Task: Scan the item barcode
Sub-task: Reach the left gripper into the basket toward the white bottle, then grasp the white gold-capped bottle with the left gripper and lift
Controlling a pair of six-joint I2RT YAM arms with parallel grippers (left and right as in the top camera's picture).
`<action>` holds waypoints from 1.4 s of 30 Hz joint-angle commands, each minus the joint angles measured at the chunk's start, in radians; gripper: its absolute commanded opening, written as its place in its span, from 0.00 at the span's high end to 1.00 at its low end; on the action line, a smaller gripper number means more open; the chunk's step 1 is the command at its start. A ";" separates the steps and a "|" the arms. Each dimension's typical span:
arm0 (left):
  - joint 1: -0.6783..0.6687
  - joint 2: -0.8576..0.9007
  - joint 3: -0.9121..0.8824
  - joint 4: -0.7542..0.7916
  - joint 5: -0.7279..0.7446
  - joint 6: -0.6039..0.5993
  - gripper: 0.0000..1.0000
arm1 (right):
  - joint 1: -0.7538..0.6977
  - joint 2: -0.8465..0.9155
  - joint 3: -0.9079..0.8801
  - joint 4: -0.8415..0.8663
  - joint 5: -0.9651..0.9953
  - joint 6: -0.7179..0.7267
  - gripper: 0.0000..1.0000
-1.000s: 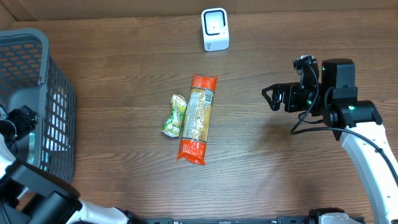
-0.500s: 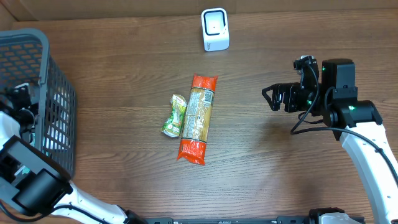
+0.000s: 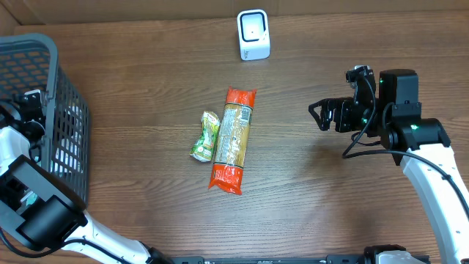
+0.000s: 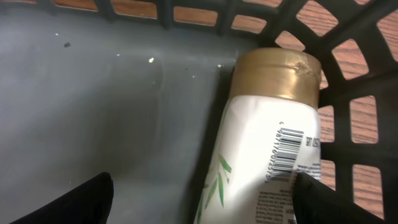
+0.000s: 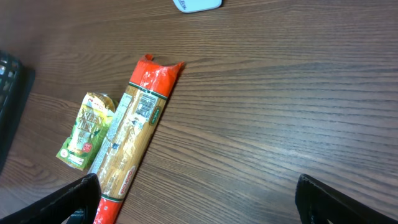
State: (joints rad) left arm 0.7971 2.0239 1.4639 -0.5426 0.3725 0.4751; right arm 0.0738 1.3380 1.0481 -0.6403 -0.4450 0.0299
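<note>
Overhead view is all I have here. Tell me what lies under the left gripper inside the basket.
Observer: A white bottle with a gold cap lies on its side in the basket, against the lattice wall.
Operator: Give me the barcode side.
Observer: The barcode faces up, toward the wrist camera.
Operator: Report the gripper.
Observer: The left gripper is open above the bottle, with nothing held. I cannot tell whether it touches the bottle.

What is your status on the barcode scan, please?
Left hand open inside basket, over white bottle, barcode showing. Right hand open above table. Bottle lies close against basket wall.
</note>
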 commanded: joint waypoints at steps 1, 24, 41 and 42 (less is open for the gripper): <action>-0.015 0.041 0.001 -0.044 0.029 0.047 0.17 | 0.005 0.000 0.025 0.008 -0.002 -0.001 0.00; -0.018 0.049 0.022 -0.160 -0.086 0.018 0.85 | 0.005 0.000 0.025 0.015 -0.006 -0.001 0.00; -0.017 -0.084 0.259 -0.278 -0.260 -0.223 0.96 | 0.005 0.000 0.025 0.026 -0.006 -0.001 0.00; -0.019 -0.106 0.292 -0.295 -0.276 -0.248 0.96 | 0.005 0.000 0.025 0.026 -0.006 -0.001 0.00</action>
State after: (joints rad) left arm 0.7784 2.0460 1.6070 -0.8246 0.1848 0.3477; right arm 0.0734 1.3380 1.0481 -0.6209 -0.4450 0.0303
